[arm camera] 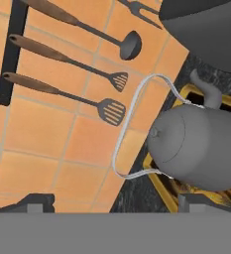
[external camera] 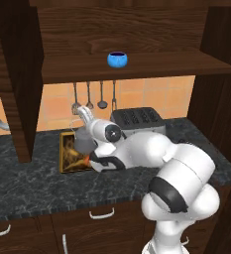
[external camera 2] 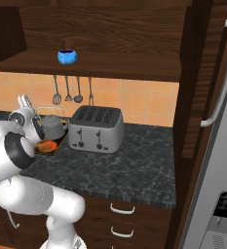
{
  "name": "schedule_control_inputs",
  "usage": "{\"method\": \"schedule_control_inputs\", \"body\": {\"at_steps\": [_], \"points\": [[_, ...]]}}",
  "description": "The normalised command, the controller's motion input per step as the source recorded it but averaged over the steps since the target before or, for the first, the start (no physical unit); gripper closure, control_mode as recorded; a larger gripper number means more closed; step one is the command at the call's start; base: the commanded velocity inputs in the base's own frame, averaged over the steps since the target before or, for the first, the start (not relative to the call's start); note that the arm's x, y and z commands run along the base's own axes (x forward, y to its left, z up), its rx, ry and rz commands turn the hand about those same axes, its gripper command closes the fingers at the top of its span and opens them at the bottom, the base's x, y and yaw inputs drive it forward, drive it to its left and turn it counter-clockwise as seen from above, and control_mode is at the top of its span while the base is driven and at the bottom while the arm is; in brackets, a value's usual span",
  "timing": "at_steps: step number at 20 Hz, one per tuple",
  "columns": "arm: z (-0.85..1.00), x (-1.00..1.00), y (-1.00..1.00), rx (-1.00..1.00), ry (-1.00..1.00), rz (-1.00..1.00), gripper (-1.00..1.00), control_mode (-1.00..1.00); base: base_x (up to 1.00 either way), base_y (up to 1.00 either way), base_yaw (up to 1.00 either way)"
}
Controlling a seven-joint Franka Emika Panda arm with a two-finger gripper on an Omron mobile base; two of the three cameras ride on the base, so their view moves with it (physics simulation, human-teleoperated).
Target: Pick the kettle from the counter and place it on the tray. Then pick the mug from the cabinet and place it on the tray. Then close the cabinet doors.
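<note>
Left base view: the grey metal kettle (external camera: 83, 141) sits on the gold-rimmed tray (external camera: 67, 159), which lies on the dark marbled counter (external camera: 32, 183) left of the silver toaster (external camera: 138, 120). The arm's wrist covers much of the kettle, so only its rounded grey side and a trace of thin wire handle show. The gripper (external camera: 81, 117) is above the kettle; whether its fingers are spread or closed cannot be told here. On the plank shelf of the cabinet (external camera: 137, 67) stands the small blue mug (external camera: 117, 59), and the cabinet doors (external camera: 18, 74) stand open.

Right base view: the kettle (external camera 2: 53, 126) rests on the tray (external camera 2: 50, 145) just left of the toaster (external camera 2: 96, 128), squat, with its arched handle up. The mug (external camera 2: 66, 56) is on the shelf above.

Hand view: the kettle (arm camera: 196, 144) shows a smooth rounded body, a small lid knob, a short curved spout and a thin looped wire handle, standing on the tray (arm camera: 161, 183). The two finger tips (arm camera: 35, 202) sit wide apart at the bottom, gripping nothing. Utensils (arm camera: 72, 64) hang on the orange tiled wall.
</note>
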Motion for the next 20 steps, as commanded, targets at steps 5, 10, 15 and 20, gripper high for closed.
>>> {"method": "schedule_control_inputs", "body": {"at_steps": [5, 10, 15, 20], "points": [[0.75, -0.44, -0.06, -0.13, 0.15, 0.00, -1.00, -1.00, 0.00, 0.00, 0.00], [0.68, -0.43, -0.09, -0.14, 0.26, 0.00, -1.00, -1.00, 0.00, 0.00, 0.00], [0.24, -0.61, -0.21, 0.00, 0.10, -0.01, -1.00, -1.00, 0.00, 0.00, 0.00], [0.33, -0.59, -0.09, -0.17, 0.00, 0.21, -1.00, -1.00, 0.00, 0.00, 0.00]]}}
